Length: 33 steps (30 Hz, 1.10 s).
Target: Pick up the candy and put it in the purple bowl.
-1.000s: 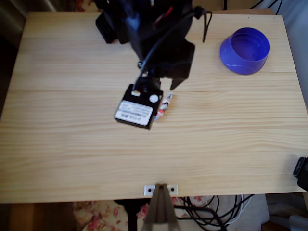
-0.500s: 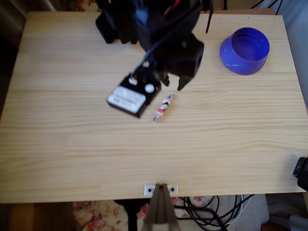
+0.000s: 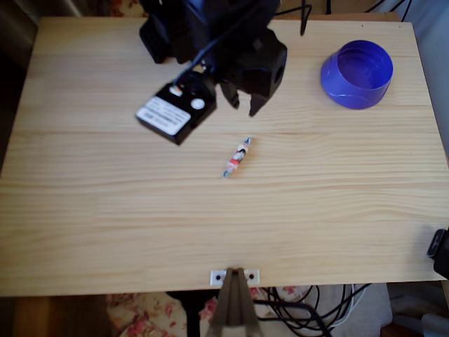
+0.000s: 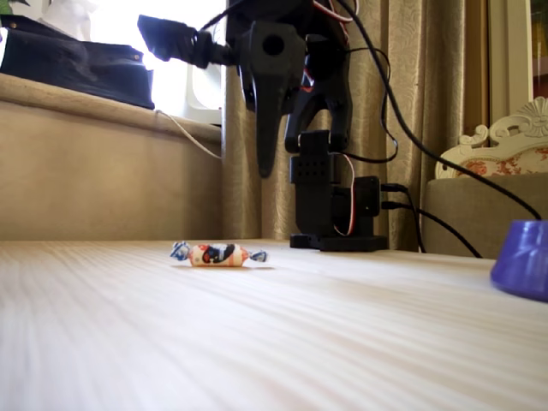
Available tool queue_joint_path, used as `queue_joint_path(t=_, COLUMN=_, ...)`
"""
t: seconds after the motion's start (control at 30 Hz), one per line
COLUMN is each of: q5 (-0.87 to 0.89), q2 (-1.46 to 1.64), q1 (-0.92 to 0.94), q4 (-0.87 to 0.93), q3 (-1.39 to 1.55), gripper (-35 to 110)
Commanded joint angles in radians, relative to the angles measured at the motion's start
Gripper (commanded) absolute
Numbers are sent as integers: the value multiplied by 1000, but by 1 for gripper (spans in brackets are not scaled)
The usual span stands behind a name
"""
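— While the candy (image 3: 237, 156) lies loose on the bare counter (image 3: 210, 232), a little below the middle of the overhead view, where would you say the gripper (image 3: 242, 105) is?

— Up and away from it, in the upper middle of that picture. Its two dark fingertips point down the frame toward the candy with a clear gap between them, so I read it as parted and holding nothing. In the fixed view one finger (image 4: 267, 103) hangs well above the candy (image 4: 217, 254).

— How would you do the pick well?

— My judgement: the candy lies on a slant, one twisted end toward the upper right, the other toward the lower left. I would turn the wrist so the fingers close across the thin middle, not along its length. Then come straight down until the tips nearly touch the wood, and close gently, since a slim wrapped sweet can skid or roll aside.

— And the purple bowl (image 3: 357, 73)?

— Upper right of the overhead view, well apart from the candy. In the fixed view its wall (image 4: 522, 259) shows at the right edge. It has fairly tall sides, so the carry needs height before the release.

— Anything in the way?

— Nothing lies between candy and bowl. The arm's own wrist camera (image 3: 175, 112), a black box with a white label, sticks out to the left of the gripper, and a cable (image 3: 303, 17) hangs near the top edge. Neither blocks the path, I think.
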Motion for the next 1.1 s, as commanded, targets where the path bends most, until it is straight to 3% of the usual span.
queue_joint_path(t=0.0, q5=43, q2=11, q1=-11, q4=-5, q3=-9, gripper=15)
queue_joint_path(t=0.6, q5=-80, q2=-250, q1=94, q4=-218, q3=-106, gripper=17)
queue_joint_path(t=1.07, q5=-124, q2=-388, q1=140, q4=-227, q3=-207, gripper=17)
